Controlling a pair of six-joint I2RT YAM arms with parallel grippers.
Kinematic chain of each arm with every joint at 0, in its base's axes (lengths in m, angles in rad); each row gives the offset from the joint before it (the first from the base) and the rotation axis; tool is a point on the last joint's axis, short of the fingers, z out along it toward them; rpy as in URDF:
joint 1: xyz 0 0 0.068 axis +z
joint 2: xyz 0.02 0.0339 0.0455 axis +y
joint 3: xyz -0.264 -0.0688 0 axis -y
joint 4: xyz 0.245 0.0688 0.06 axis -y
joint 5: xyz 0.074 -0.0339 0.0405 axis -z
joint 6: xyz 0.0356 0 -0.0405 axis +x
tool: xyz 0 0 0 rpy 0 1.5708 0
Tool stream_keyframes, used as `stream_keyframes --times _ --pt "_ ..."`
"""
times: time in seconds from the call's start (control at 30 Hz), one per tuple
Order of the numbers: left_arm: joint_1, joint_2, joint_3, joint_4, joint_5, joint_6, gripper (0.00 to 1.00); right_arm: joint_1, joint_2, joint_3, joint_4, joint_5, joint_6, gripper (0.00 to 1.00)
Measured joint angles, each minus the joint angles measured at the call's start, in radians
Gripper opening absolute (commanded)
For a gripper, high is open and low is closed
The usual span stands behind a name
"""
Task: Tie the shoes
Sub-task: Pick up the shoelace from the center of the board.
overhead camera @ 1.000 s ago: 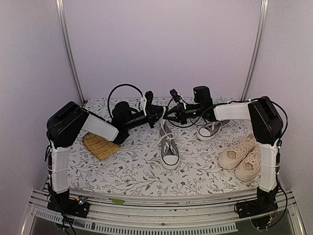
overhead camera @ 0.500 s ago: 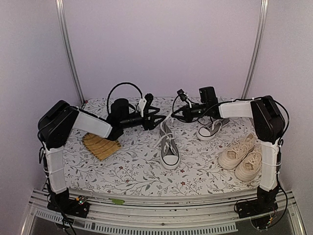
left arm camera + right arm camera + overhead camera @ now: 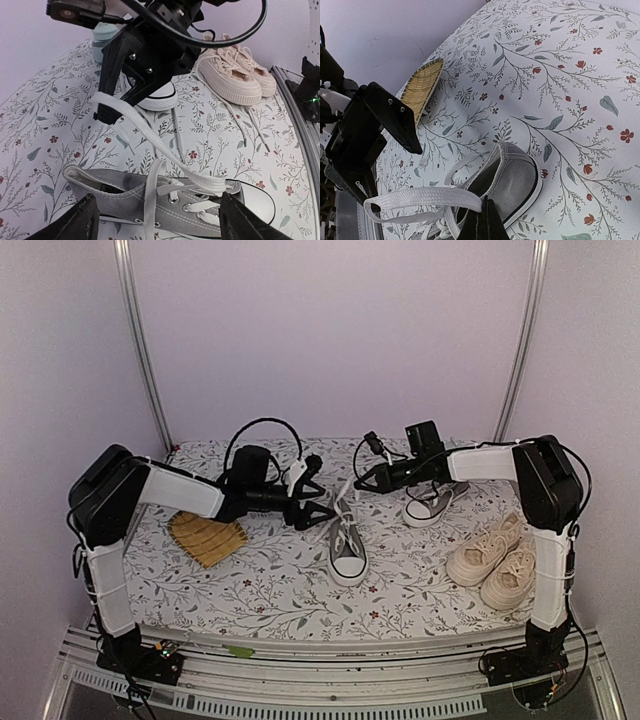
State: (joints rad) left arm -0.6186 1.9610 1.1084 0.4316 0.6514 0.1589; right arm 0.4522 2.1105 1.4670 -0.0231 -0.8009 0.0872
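Top external view: nearest, at the right of the floral surface, sits the cream pair. A grey shoe stands mid-surface, toe toward the arms. Just beside its heel the left hand is released, fingers wide apart. The right hand is clenched on a white lace lifted from that shoe. The second grey shoe lies farther back.

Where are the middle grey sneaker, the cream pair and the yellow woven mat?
Grey canvas sneaker (image 3: 346, 545): top view, laced upper.
Cream canvas pair (image 3: 512, 572): top view, nearer shoe's laces.
Yellow woven mat (image 3: 207, 536): top view, centre.
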Motion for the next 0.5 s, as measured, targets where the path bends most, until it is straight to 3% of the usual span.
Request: stream_keyframes --times 0.07,0.27,0.5 --pt "-0.014 0.024 0.023 -0.004 0.000 0.007 0.83 0.000 0.000 0.000 -0.020 -0.008 0.027 0.00" --pt "-0.049 0.098 0.057 -0.006 -0.047 0.006 0.65 0.000 0.004 0.000 -0.039 -0.065 0.118 0.00" --pt "-0.051 0.133 0.096 -0.029 -0.112 0.024 0.52 0.000 0.020 0.000 -0.013 -0.121 0.214 0.00"
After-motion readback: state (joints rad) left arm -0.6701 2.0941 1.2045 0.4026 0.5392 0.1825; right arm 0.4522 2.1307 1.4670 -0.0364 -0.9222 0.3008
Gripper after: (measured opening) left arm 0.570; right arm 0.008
